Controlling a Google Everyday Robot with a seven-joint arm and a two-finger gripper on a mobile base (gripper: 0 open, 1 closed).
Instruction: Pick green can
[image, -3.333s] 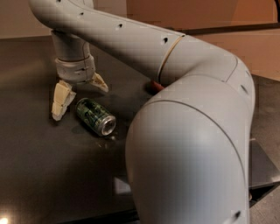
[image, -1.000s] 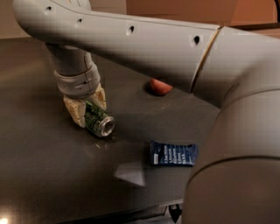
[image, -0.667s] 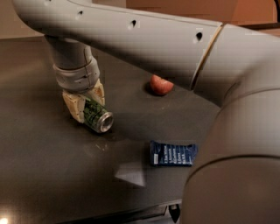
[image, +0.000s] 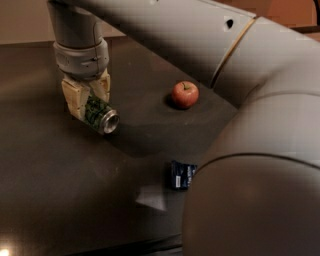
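The green can (image: 100, 114) has a dark green and white label and a silver end facing the camera. It lies sideways between the cream fingers (image: 73, 100) of my gripper (image: 88, 101), at the left of the dark table (image: 60, 190). The gripper is shut on the can and holds it a little above the table surface. The grey wrist rises straight up from the gripper and the big arm sweeps across the top and right of the view.
A red apple (image: 185, 94) sits on the table to the right of the can. A flat dark blue snack packet (image: 181, 175) lies nearer the front, partly hidden by my arm. The table's front edge runs along the bottom.
The gripper has closed on the can and lifted it up off the table. The arm has shifted, so the apple shows in full and the blue packet is partly covered.
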